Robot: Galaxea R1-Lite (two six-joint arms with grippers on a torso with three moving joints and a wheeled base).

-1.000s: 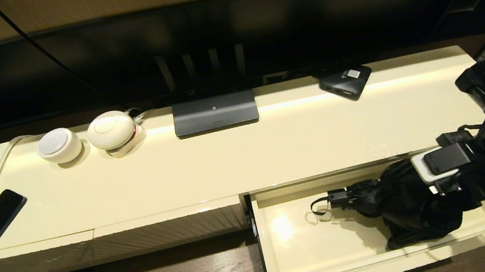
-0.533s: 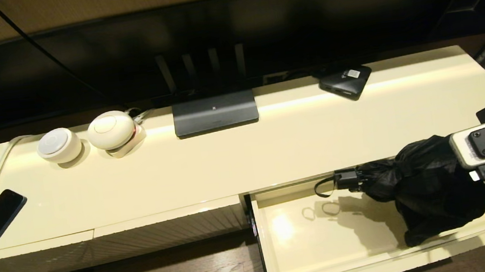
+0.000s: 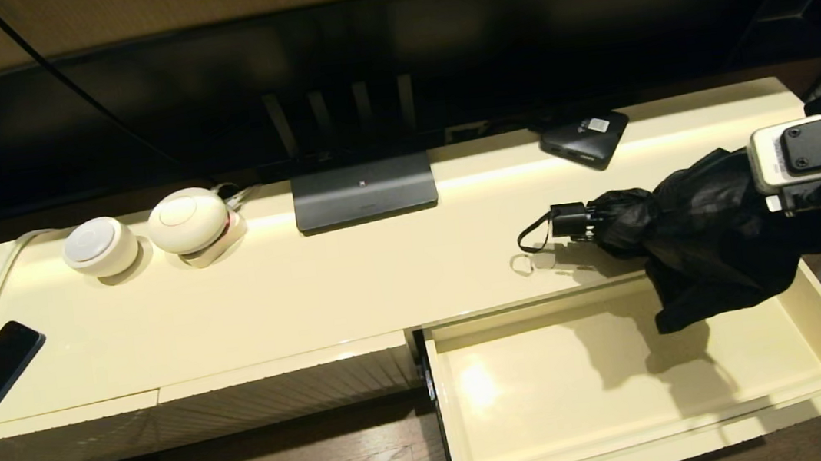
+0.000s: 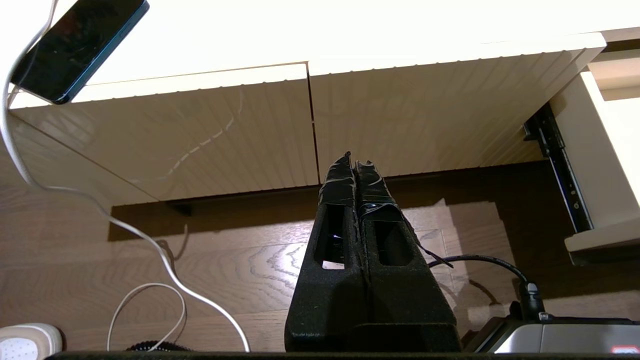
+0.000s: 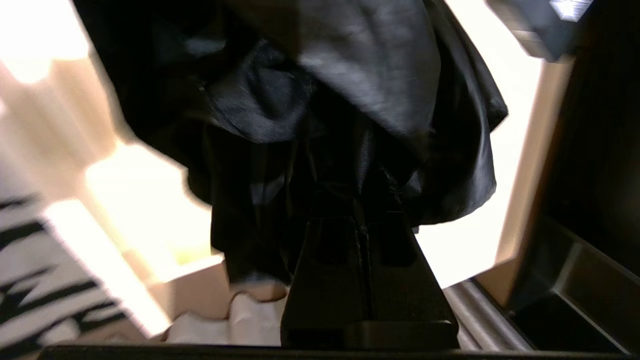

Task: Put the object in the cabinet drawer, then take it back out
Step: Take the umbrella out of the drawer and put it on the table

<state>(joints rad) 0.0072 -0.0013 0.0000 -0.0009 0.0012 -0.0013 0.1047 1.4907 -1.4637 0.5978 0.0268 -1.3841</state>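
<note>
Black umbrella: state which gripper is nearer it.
Right. The right gripper is shut on the black umbrella; the left gripper hangs low before the closed cabinet fronts.

Warm, dim indoor light from above. A glare patch lies on the floor of the glossy cream drawer (image 3: 475,389), and the black folded umbrella (image 3: 698,244) casts a soft shadow there. The wide black screen (image 3: 360,58) behind is nearly featureless. Straight edges bow near the head view's borders. The right wrist view is motion-blurred, with blown-out highlights.
</note>
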